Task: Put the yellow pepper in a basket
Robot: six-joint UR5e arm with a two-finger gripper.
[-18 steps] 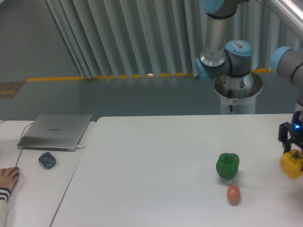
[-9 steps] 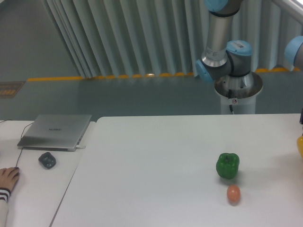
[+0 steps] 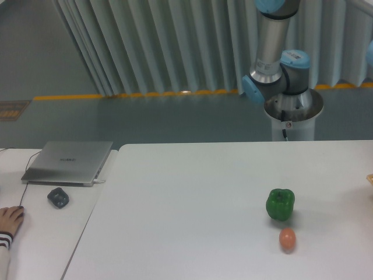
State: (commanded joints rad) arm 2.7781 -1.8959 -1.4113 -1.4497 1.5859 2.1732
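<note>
The yellow pepper is out of view, so where it is, which way its stem points and how its long axis lies cannot be told. The jaws are also outside the picture, and I cannot tell if they are wide, narrow or holding something. Of the arm (image 3: pixel 274 64) only the grey column and the blue joints show, at the far right behind the desk (image 3: pixel 192 192). At the right edge of the desk a small pale tan sliver is seen, which is probably the rim of the basket (image 3: pixel 370 177); it is too small to be sure.

On the right part of the desk a green pepper (image 3: pixel 280 204) stands upright, stem side up. Just near of it, a little to the right, lies a small orange-brown egg-shaped thing (image 3: pixel 287 240); the two are close but apart.

On the left side desk (image 3: pixel 41 233) a closed laptop (image 3: pixel 69 161) lies flat, a dark small object (image 3: pixel 58 197) is near of it, and a person's hand (image 3: pixel 10 220) rests at the left edge.
</note>
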